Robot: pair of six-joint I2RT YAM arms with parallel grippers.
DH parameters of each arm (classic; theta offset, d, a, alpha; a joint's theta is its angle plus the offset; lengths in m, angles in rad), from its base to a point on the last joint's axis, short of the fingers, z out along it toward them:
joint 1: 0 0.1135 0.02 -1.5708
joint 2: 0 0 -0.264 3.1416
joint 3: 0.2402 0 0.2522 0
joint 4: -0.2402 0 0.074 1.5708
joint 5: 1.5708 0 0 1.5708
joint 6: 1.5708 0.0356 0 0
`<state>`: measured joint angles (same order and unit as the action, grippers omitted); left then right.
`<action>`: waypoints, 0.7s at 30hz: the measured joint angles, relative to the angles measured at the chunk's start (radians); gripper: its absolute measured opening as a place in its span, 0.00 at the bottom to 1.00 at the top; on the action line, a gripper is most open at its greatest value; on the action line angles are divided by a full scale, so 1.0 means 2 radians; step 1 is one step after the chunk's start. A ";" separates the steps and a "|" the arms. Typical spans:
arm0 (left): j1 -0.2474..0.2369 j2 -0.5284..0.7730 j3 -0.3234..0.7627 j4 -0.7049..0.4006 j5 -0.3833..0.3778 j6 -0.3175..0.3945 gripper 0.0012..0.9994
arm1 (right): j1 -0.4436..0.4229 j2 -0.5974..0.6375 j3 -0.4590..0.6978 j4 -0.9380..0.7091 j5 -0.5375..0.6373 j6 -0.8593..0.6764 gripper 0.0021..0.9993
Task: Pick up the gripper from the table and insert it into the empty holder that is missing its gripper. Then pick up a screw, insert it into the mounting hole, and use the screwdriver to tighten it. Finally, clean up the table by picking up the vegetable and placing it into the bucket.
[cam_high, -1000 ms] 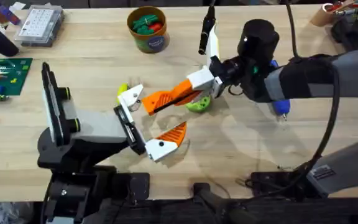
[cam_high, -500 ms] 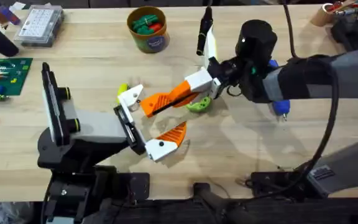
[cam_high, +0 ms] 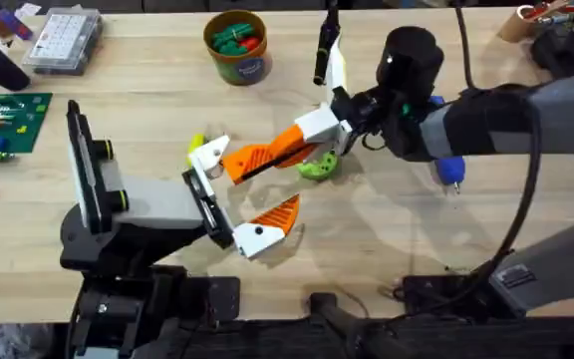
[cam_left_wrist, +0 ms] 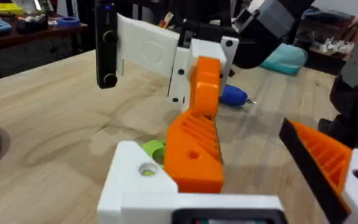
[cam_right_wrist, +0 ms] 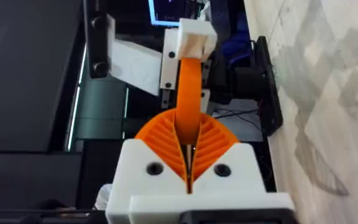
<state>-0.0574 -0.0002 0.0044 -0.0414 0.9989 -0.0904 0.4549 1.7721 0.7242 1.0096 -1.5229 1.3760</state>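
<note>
**Insertion step: wedge creeping up to the empty holder**

So, overhead first. The right claw (cam_high: 282, 148) is clamped on the gripper (cam_high: 245, 160), and over the last second it has nudged the orange wedge a touch closer to the left claw (cam_high: 250, 179). The left claw sits spread wide. One side carries its orange pad, and the other is just the bare white holder (cam_high: 210, 155). The wedge tip now looks to be right up against that holder, though we can't tell from above whether it's actually touching. The vegetable (cam_high: 317, 168) lies on the bench (cam_high: 387, 249) under the right claw. The screwdriver (cam_high: 448, 170) pokes out from behind the right arm, and the bucket (cam_high: 237, 45) is well apart at the far side.

Left wrist view: the gripper (cam_left_wrist: 197, 149) stands just beside the holder (cam_left_wrist: 129, 186) and isn't seated on it yet. The mounting hole (cam_left_wrist: 146, 169) is open, with green showing through it. The screwdriver (cam_left_wrist: 232, 94) lies on the bench beyond.

Right wrist view: the pads (cam_right_wrist: 216, 143) are pinched tight on the thin orange edge of the gripper (cam_right_wrist: 188, 93).

Our read is that the shift was tiny, so this is slow lining-up and the insertion isn't done. The screw, the tightening and the veggie cleanup all still look untouched.
</note>
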 joint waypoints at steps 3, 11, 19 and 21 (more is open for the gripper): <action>0.000 0.000 0.000 0.000 0.000 0.000 0.99 | 0.002 0.009 0.000 0.000 0.001 0.001 0.00; 0.000 0.000 0.000 0.000 -0.002 0.000 0.99 | 0.008 0.011 0.010 0.002 0.001 0.004 0.00; 0.000 0.000 0.000 0.000 -0.002 0.000 0.99 | 0.008 0.011 0.011 0.002 0.001 0.004 0.00; 0.000 0.000 0.000 0.000 -0.002 0.000 0.99 | 0.008 0.011 0.011 0.002 0.001 0.004 0.00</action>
<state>-0.0570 -0.0002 0.0044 -0.0414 0.9943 -0.0902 0.4713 1.7939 0.7456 1.0134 -1.5201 1.3842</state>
